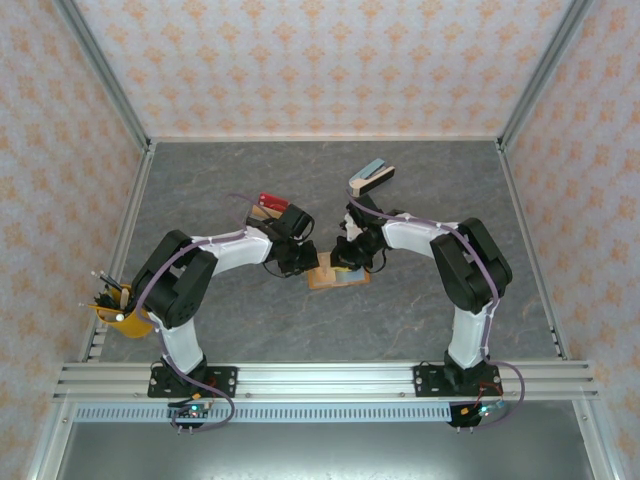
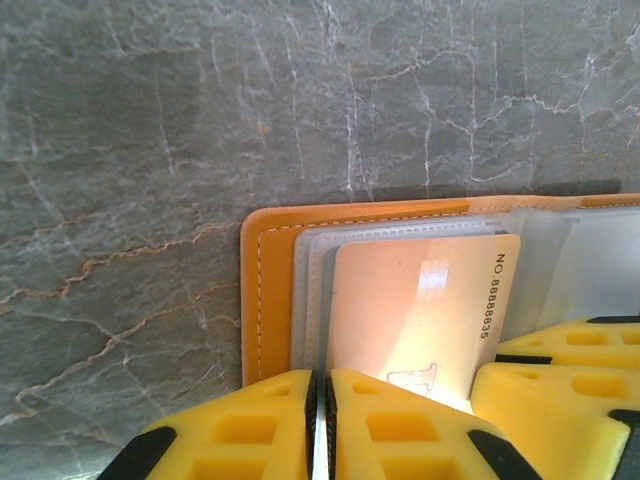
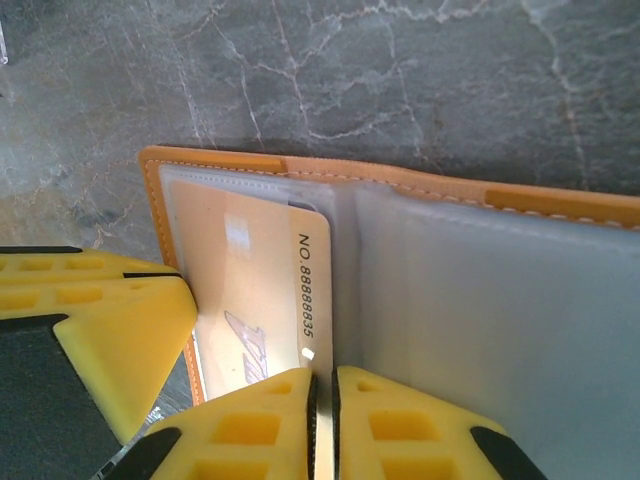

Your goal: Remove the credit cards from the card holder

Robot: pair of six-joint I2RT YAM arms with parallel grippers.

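Note:
The orange-tan card holder [image 1: 338, 276] lies open on the grey table between both grippers. In the left wrist view its stitched orange edge [image 2: 268, 300] frames clear sleeves and a cream credit card [image 2: 420, 310] marked with a number. My left gripper [image 2: 320, 405] is shut on the thin edge of a clear sleeve beside the card. In the right wrist view the same credit card [image 3: 250, 290] stands partly out of its pocket, and my right gripper [image 3: 325, 405] is shut on the card's right edge. The holder's right half [image 3: 500, 310] shows grey-blue sleeves.
A grey-blue and black wedge-shaped thing [image 1: 372, 176] lies at the back centre-right. A small red, tan and black pile [image 1: 268, 204] sits behind the left arm. A yellow cup with pens [image 1: 118, 312] stands at the left edge. Patterned walls enclose the table.

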